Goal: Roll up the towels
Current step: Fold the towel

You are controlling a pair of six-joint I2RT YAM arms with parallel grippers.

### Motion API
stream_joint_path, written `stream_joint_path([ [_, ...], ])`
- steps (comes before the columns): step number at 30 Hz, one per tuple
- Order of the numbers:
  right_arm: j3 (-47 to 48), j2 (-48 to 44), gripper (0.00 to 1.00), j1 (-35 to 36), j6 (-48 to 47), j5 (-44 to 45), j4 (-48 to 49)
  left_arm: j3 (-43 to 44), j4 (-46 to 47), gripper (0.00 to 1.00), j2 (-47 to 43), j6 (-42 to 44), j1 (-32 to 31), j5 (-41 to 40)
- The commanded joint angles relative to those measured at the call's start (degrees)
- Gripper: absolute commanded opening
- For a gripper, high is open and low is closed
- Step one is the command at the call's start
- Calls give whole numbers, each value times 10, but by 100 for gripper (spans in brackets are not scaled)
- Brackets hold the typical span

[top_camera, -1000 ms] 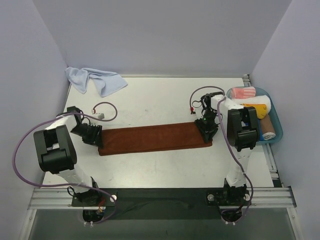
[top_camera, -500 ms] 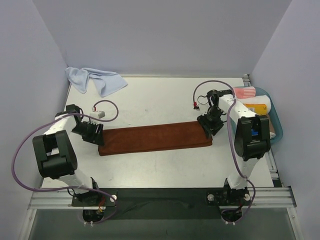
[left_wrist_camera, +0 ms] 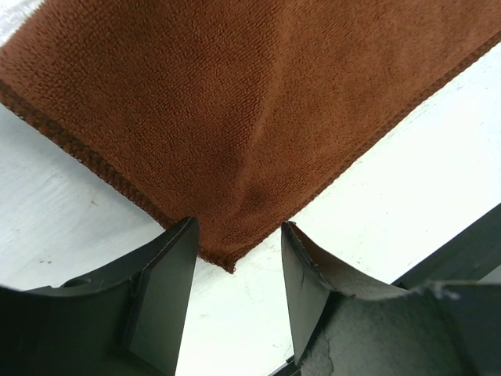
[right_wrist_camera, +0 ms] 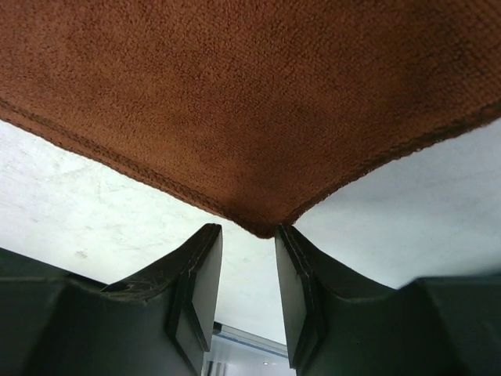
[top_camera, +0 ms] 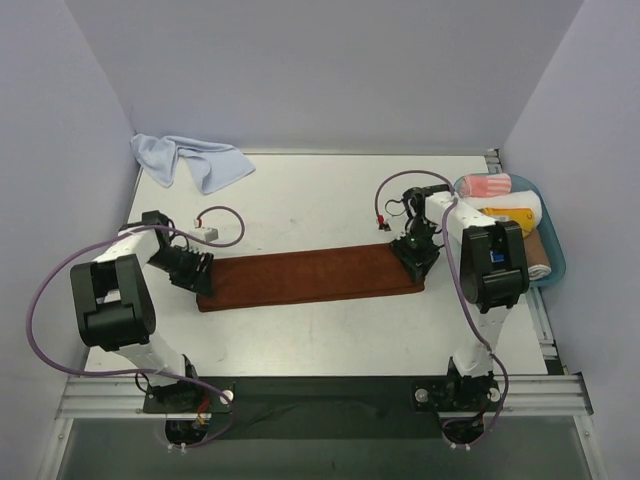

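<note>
Rust-brown terry towel (top_camera: 310,275), folded into a long narrow strip, lies flat across the middle of the white table (top_camera: 320,200); pale light-blue towel (top_camera: 190,160) sits crumpled at the far left corner, well apart from both arms; blue plastic tray (top_camera: 558,250) at the right edge holds a pink-and-white striped roll (top_camera: 487,185) and other rolled cloths.

Left gripper (top_camera: 195,270) is at the near corner of the strip's left end; in the left wrist view its jaws are parted, one finger on each side of the corner, which lies loose between them with a shallow crease running in; released, not pinching. Right gripper (top_camera: 415,257) is at the near corner of the right end; jaws parted narrowly, the corner tip just at their mouth, bare table showing in the gap; nothing grasped.

Step in hand is probably squaring the strip before the roll starts. To do it well:
- seat each corner deeper between the pads before clenching, so every folded layer is caught, not just the hem
- pull outward gently and evenly from both ends; an uneven tug likely skews the strip or deepens the left crease
- keep the fingertips low to the table so the cloth does not lift and unfold
- start the roll from one short end, first turn tight, long edges kept parallel
</note>
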Motion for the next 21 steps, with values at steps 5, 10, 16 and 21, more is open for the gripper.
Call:
stream_joint_path([
  [5, -13, 22, 32, 5, -20, 32, -15, 14, 7, 56, 24, 6, -1, -9],
  [10, -17, 25, 31, 6, -26, 36, -15, 13, 15, 56, 33, 0, -1, -10],
  [16, -16, 25, 25, 6, -31, 42, -13, 11, 23, 56, 40, -5, -1, -14],
  [21, -11, 15, 4, 6, -29, 44, -14, 9, 29, 55, 42, -11, -2, -16],
])
